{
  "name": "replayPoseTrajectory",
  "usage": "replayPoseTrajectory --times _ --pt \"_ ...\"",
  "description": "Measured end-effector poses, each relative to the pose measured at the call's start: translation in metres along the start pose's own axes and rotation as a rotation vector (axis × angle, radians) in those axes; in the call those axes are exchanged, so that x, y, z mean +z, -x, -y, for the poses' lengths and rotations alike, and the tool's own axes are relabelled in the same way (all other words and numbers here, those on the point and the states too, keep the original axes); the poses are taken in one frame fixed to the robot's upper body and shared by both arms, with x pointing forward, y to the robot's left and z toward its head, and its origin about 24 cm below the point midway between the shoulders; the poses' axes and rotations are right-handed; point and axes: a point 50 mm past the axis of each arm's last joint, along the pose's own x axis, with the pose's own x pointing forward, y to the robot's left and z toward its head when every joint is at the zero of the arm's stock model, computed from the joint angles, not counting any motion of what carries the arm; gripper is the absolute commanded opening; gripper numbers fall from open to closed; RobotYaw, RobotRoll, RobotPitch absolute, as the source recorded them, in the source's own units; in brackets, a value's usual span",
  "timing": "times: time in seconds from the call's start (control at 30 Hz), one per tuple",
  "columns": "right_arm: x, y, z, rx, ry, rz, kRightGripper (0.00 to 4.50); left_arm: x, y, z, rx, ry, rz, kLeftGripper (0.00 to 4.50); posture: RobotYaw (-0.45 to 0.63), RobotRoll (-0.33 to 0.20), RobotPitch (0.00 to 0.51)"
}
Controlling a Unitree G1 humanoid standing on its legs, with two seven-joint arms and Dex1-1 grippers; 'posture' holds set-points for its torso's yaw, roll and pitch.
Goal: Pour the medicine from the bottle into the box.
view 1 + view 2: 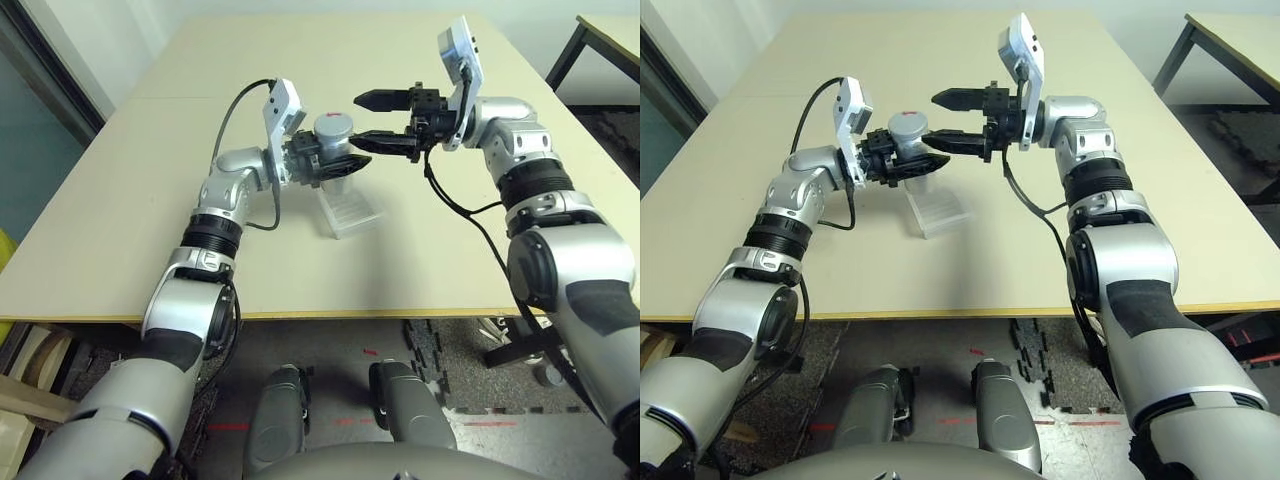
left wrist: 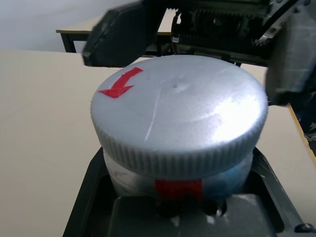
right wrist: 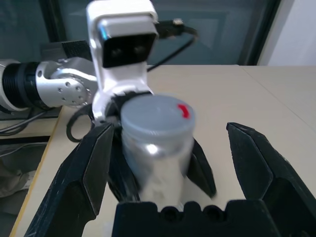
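Holding the bottle (image 1: 333, 150) upright above the table (image 1: 150, 200), the left gripper (image 1: 325, 163) is clenched on its body below the cap (image 2: 180, 111), leaving the cap free all round. This grip keeps the bottle steady and presents the cap to the other arm. The cap is on, so the medicine is presumably inside; it cannot be seen.

The right gripper (image 1: 365, 118) is level, pointing toward the bottle, with its jaws spread wide and nothing between them. In the right wrist view the cap sits between the two fingers (image 3: 91, 168), apart from both. Judged from this, the step in hand is uncapping: the right gripper must close on the cap and twist it off.

The box (image 1: 350, 208) lies on the table directly beneath the bottle, placed so that a tilt of the opened bottle drops the medicine into it. Pouring has not begun.
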Motion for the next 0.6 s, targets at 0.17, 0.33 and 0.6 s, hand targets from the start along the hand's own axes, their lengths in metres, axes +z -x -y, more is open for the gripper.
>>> replayPoseTrajectory --times 0.17,0.33,0.6 --pt "-0.001 -0.011 -0.003 0.029 0.000 0.005 4.50 0.001 -0.002 0.000 -0.004 -0.006 0.005 2.67 -0.23 0.000 0.079" --pt "-0.002 -0.015 -0.003 0.024 -0.003 0.009 4.50 0.001 -0.002 0.001 -0.006 -0.006 0.005 2.67 -0.23 0.000 0.079" --pt "-0.004 -0.022 -0.002 0.002 -0.013 0.011 4.50 0.001 -0.004 0.001 -0.010 -0.006 0.006 2.67 -0.22 0.000 0.078"
